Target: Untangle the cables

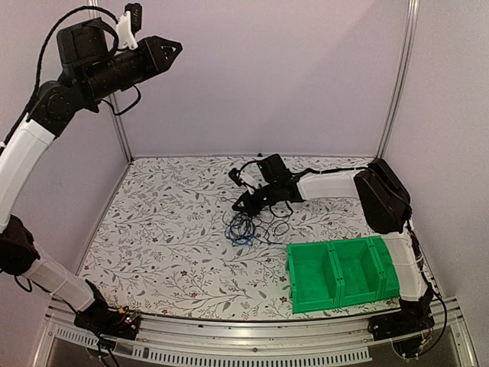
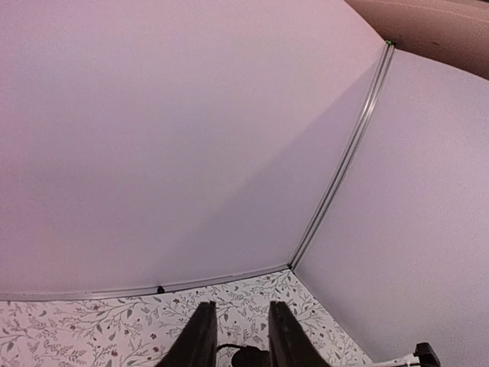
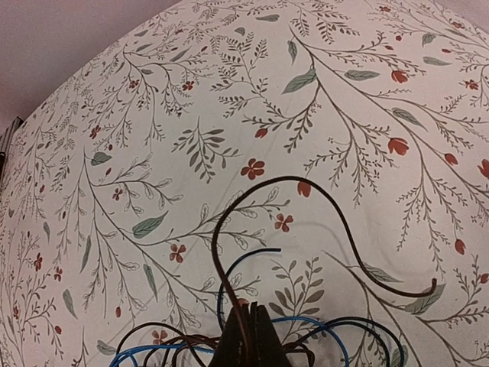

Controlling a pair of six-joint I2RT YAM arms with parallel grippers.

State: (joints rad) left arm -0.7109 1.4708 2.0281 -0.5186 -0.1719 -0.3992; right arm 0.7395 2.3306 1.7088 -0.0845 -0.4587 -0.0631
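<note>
From above, the left pincer (image 1: 174,47) is seen raised high, well apart from the cables (image 1: 244,228). These are heaped mid-counter (image 1: 168,229), near a green bin (image 1: 328,300), and the right pincer (image 1: 238,205) is lowered onto them. In the left wrist view, the left pincer (image 2: 242,307) is shown slightly parted, with nothing held. In the right wrist view, the right pincer (image 3: 248,321) is closed on a single dark cable.
</note>
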